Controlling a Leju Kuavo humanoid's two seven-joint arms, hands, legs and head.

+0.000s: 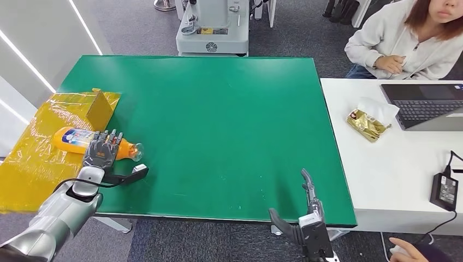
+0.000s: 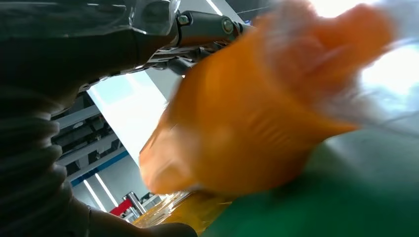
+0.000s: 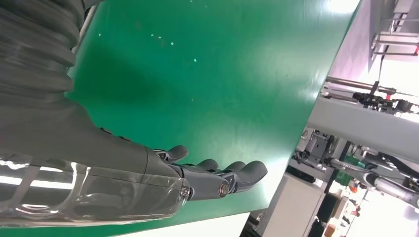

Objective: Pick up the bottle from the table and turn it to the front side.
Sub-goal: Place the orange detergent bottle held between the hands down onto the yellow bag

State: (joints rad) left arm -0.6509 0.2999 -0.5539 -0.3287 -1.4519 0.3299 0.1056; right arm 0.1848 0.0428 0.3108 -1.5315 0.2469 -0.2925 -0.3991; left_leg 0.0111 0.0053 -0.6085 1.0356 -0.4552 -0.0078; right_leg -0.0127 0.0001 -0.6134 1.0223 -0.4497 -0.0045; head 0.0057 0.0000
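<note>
Bottle (image 1: 82,140): orange, with a blue and white label, lying on its side at the left edge of the green bench (image 1: 218,125); body over the yellow film (image 1: 38,158), clear cap end toward the bench middle. In the left wrist view it shows close and blurred (image 2: 237,133).
Left robot hand (image 1: 102,150): laid over the bottle's neck end from above, fingers draped across it toward the far side. The grip has not closed.
Right robot hand (image 1: 306,210): at the near edge of the bench, right of centre, holding nothing; fingers (image 3: 232,175) straight and apart, well above the green surface.
Yellow film: crinkled sheet over the bench's left corner, with a small yellow box (image 1: 100,108) standing on it behind the bottle.
White desk (image 1: 382,180): beside the bench on the right, carrying a laptop (image 1: 428,106), a gold packet (image 1: 367,124) and a black adapter (image 1: 444,191).
Person (image 1: 407,38): seated behind the white desk.
</note>
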